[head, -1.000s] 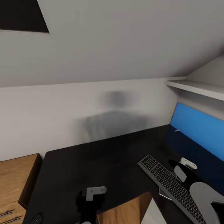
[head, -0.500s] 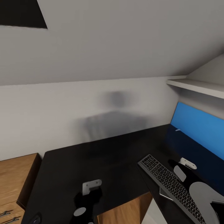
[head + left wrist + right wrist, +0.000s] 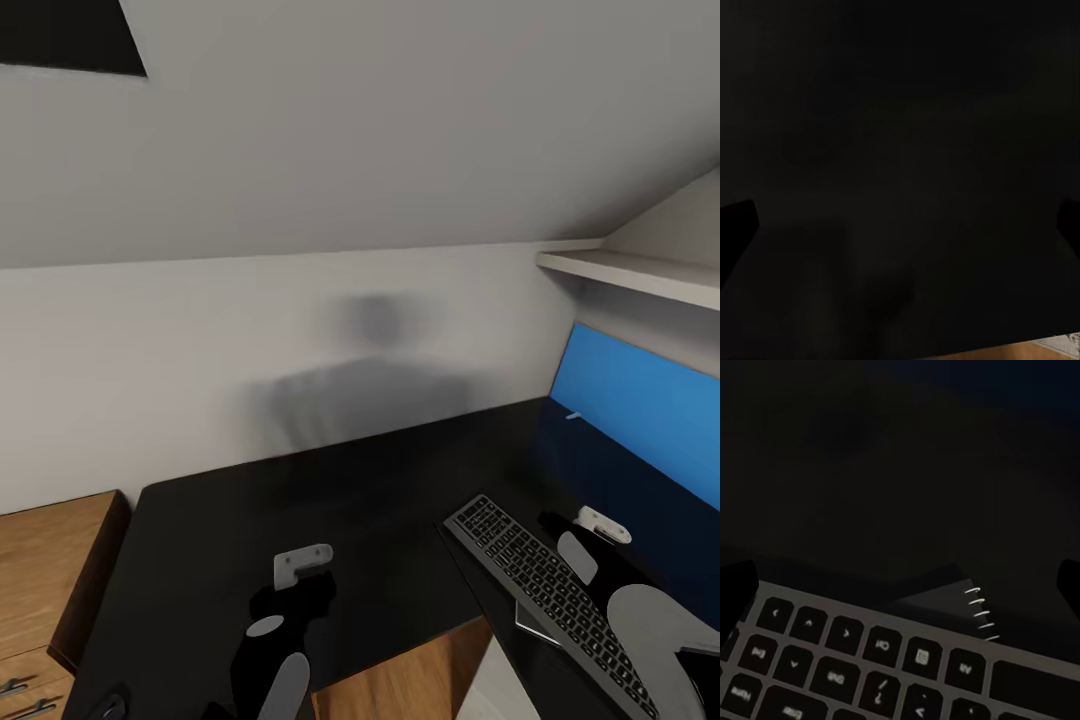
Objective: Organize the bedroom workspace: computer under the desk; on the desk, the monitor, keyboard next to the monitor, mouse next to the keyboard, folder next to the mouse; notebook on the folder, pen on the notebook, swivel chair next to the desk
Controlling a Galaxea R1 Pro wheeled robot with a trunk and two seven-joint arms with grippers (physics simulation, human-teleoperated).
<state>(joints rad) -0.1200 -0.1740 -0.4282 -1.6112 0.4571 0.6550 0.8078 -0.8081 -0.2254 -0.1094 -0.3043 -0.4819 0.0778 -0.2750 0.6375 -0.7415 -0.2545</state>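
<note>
The keyboard (image 3: 545,590) lies on the black desk (image 3: 380,500) over a notebook (image 3: 945,600), the left gripper (image 3: 900,225) and right gripper (image 3: 900,585) both spread wide above the top.

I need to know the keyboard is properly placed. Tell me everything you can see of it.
The keyboard is long, flat and grey with rows of black keys bearing pale legends, matte like plastic. It lies flat on the black desk, running diagonally, its near end leaving the head view. A spiral-bound notebook corner pokes out from beneath one long edge. No pincer touches it.
</note>
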